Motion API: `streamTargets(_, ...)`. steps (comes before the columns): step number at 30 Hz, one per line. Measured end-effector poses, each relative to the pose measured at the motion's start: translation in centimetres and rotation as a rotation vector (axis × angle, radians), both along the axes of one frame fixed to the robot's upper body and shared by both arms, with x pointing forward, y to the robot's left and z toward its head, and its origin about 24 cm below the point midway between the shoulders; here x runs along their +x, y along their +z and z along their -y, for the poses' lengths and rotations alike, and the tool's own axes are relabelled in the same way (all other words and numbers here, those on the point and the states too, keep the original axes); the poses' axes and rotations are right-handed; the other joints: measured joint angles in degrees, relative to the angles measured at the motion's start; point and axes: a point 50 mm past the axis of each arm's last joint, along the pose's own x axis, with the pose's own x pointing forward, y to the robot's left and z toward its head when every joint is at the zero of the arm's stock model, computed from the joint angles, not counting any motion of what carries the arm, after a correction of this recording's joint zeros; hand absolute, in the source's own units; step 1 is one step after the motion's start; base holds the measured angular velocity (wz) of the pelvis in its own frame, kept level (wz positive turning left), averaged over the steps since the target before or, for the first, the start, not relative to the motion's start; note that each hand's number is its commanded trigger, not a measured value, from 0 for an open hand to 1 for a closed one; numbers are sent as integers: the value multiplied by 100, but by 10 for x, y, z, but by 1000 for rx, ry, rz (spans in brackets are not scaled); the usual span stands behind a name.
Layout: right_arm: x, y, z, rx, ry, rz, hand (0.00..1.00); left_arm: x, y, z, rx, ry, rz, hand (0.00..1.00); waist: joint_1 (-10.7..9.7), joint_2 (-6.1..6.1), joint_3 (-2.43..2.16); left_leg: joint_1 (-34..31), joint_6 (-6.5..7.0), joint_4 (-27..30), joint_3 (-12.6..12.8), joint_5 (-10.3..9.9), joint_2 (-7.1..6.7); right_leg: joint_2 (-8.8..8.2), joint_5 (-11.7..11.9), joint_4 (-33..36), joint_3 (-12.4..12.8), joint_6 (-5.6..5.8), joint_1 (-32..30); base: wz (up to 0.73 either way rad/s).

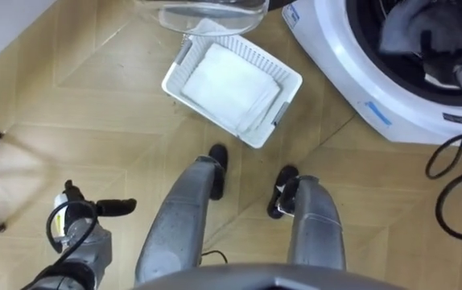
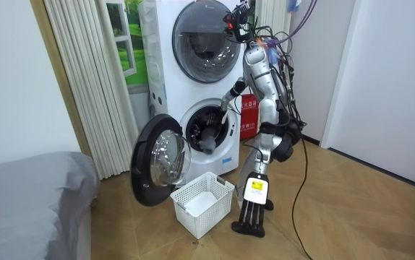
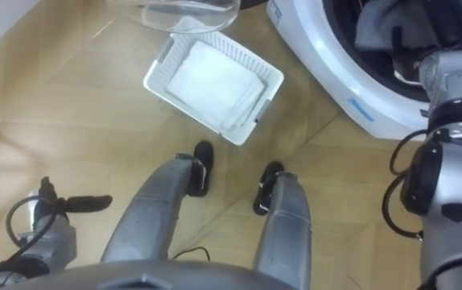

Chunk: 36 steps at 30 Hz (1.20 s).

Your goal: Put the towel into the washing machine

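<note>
The grey towel (image 3: 373, 28) lies inside the washing machine (image 3: 319, 64) drum, just past the right hand (image 3: 447, 74), whose fingers are hidden.

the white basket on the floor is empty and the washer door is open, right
Yes. The white basket is empty, as the left eye view shows. The washer door is open.

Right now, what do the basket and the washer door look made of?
Basket: white plastic, judging by its slotted moulded walls. Washer door: clear glass or plastic bowl, glossy with reflections, in a dark ring.
</note>
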Motion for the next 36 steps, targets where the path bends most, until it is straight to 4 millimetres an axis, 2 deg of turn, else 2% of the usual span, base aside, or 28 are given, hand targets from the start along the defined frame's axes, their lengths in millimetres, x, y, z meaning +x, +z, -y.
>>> streamTargets(4,-8,-7,4,3,-42,-34,0,0,-1,1,-16,-12,-9,0,10,100,-28,134,7,-96,-8,6,39,51,57,-176,-14,13,162,-5)
streamTargets(7,-19,-21,7,4,-57,-79,0,-4,-3,-1,-34,-2,-22,0,25,126,-31,440,6,-312,9,20,24,56,82,-369,-14,26,448,-1)
streamTargets(8,-23,-26,7,7,-71,-87,0,-4,-3,0,-48,-4,-22,0,59,151,-46,520,3,-378,15,22,40,87,109,-472,-17,32,541,-11)
streamTargets(10,-31,-37,7,14,-108,-92,0,-2,-4,1,-69,-18,-21,0,155,155,-48,675,-8,-549,9,53,64,134,179,-673,-16,24,691,-8)
streamTargets(13,-55,-62,8,0,-126,-134,0,-4,-6,2,-98,-39,-36,0,201,170,-55,1055,-24,-825,-5,75,72,170,219,-999,-95,25,1111,3)
streamTargets(16,-80,-92,-3,-51,-86,-211,0,-10,-9,0,-121,-28,-53,0,180,171,-60,1449,-78,-1159,-74,108,81,243,273,-1387,-159,17,1545,4)
streamTargets(19,-115,-120,-10,-215,42,-395,0,-10,-9,0,-131,-58,-57,0,174,210,-95,1690,-112,-1337,-135,129,88,281,307,-1633,-269,0,1851,9)
streamTargets(21,-143,-138,-16,-435,280,-593,0,-11,-10,1,-147,-79,-68,0,172,250,-120,1884,-137,-1498,-137,137,102,359,381,-1928,-300,-12,2094,-5)
streamTargets(22,-150,-143,-18,-499,360,-642,0,-13,-10,1,-151,-83,-73,0,166,273,-135,1924,-143,-1525,-136,134,115,379,396,-1989,-299,-11,2151,-14)
streamTargets(24,-169,-156,-27,-668,632,-776,0,-17,-12,1,-160,-85,-92,0,98,289,-144,2170,-178,-1727,-78,139,177,435,469,-2203,-272,-35,2366,-19)
streamTargets(26,-182,-164,-36,-761,818,-832,0,-18,-13,2,-173,-102,-90,0,69,312,-161,2333,-208,-1845,-72,144,183,461,485,-2302,-293,-53,2506,-8)
streamTargets(30,-200,-180,-60,-823,1099,-849,0,-32,-17,3,-198,-134,-129,0,-4,366,-195,2791,-281,-2135,-73,169,203,526,507,-2540,-299,-84,2920,-5)
streamTargets(33,-215,-188,-71,-807,1212,-839,0,-48,-20,2,-213,-132,-167,0,-13,376,-228,3150,-325,-2385,-73,198,203,538,508,-2704,-357,-86,3228,0)
streamTargets(36,-227,-192,-73,-794,1282,-845,0,-66,-22,-2,-210,-106,-203,0,-34,357,-240,3430,-340,-2513,-82,205,202,555,509,-2895,-427,-89,3545,3)
